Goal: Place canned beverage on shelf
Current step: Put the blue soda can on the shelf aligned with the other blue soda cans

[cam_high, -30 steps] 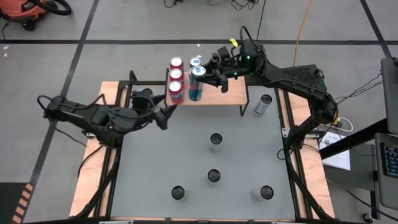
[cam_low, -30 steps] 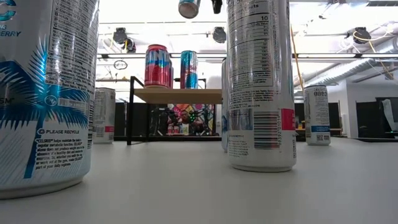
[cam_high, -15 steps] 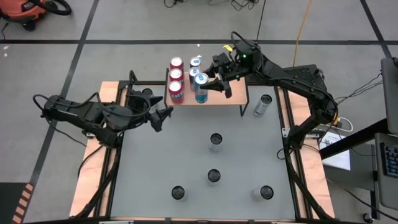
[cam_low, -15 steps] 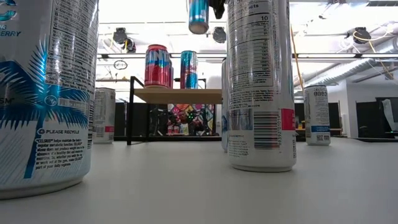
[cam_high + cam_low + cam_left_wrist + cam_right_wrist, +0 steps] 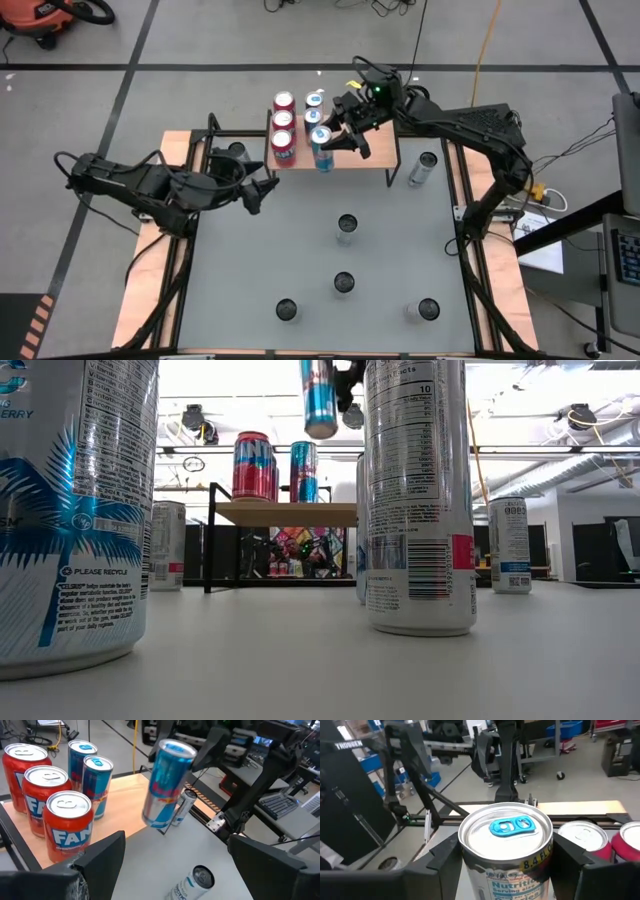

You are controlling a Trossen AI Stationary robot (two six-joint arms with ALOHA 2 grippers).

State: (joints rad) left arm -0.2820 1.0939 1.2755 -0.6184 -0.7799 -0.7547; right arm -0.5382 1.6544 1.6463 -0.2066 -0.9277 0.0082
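While the blue can (image 5: pixel 322 146) hangs upright in the air above the shelf's (image 5: pixel 380 150) near edge, the right gripper (image 5: pixel 341 126) clamps its upper body, positioned for lowering beside five cans already there; the left gripper (image 5: pixel 255 188) waits wide apart to the left, clear of the drop

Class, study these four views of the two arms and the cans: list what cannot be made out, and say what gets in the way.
- Held blue can, low view: top and the right gripper cut off by the picture's upper edge.
- Shelf, low view: right end hidden by the near can.
- Left gripper: out of the low view.
- Held can's base, right wrist view: cut off by the lower edge.
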